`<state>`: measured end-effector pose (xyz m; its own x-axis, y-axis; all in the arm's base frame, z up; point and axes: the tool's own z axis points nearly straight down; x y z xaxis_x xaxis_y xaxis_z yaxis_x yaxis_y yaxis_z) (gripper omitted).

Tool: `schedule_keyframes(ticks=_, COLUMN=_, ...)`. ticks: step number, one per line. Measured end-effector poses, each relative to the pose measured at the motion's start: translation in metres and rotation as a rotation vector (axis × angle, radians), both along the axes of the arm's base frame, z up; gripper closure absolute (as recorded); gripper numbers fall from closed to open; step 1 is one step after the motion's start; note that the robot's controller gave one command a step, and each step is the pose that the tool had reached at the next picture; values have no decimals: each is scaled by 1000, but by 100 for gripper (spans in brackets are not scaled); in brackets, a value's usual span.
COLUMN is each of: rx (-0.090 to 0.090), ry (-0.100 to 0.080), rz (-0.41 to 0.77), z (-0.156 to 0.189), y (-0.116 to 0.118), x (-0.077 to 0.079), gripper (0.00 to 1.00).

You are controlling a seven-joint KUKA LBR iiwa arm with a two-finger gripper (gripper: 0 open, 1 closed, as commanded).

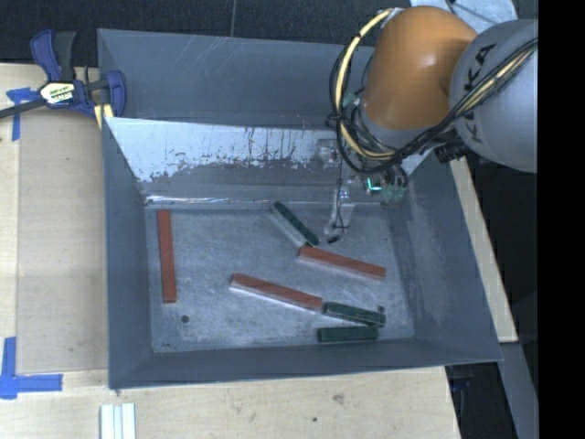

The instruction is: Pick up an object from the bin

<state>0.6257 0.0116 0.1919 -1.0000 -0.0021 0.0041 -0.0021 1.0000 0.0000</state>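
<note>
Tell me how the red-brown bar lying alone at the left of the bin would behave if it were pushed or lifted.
The red-brown bar looks straight end to end, so it is probably stiff. Its faces seem flat, so it would likely slide rather than roll. It lies low on the bin floor, so gripping it may be awkward.

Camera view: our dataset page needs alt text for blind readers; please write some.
The claw hangs low in the grey metal bin, close to a short dark green flat stick and a reddish-brown flat stick. Two more reddish-brown sticks and two dark green sticks lie elsewhere on the floor.
</note>
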Motion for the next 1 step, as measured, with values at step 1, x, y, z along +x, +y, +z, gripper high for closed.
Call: schedule_keyframes(ticks=1, rx=-1, ry=-1, rz=-274, z=-125, y=-32, x=-47, gripper=0)
